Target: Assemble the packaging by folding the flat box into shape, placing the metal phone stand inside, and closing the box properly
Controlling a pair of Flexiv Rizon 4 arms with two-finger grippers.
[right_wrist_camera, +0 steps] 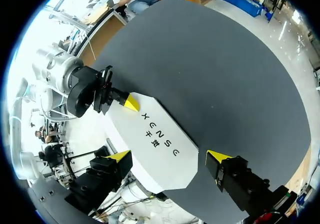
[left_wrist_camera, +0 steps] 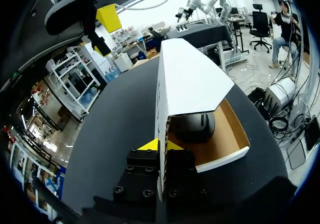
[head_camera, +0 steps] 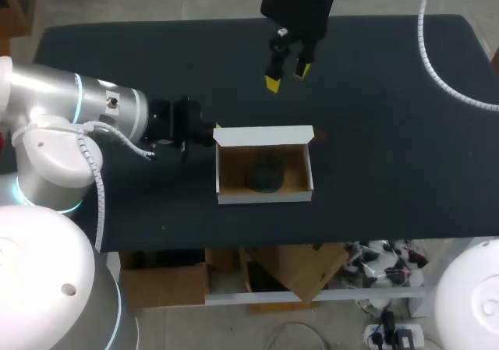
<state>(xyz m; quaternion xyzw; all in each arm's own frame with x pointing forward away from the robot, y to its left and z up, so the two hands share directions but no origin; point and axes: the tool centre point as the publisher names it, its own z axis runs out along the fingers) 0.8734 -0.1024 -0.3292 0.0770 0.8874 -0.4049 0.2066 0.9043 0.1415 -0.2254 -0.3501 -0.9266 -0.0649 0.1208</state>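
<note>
Box [head_camera: 265,196]: formed into an open tray and resting on the dark table [head_camera: 390,132], near its middle. The outer faces are white and the inner faces are plain brown board. The walls stand upright, and the near front wall shows as a clean white band in the head view.

Lid [head_camera: 263,136]: a white panel hinged along the far wall of the box. It is raised and the opening below it is uncovered. In the left wrist view the lid [left_wrist_camera: 190,79] leans partly over the tray, and its free end is cut with angled corners. From the right wrist view its outer face [right_wrist_camera: 160,144] carries dark print.

Phone stand [head_camera: 265,172]: a dark, rounded item lying on the brown floor inside the box. In the left wrist view it [left_wrist_camera: 195,126] sits under the raised lid.

Left gripper [head_camera: 209,134]: at the far left corner of the box. Its fingers are clamped on the lid edge, with board running between them and a yellow tip on each side [left_wrist_camera: 161,146].

Right gripper [head_camera: 286,77]: over the far part of the table, well apart from the box. Its fingers are spread and nothing is between them. In its own view the tips [right_wrist_camera: 168,158] straddle the sight of the lid below without touching it.
</note>
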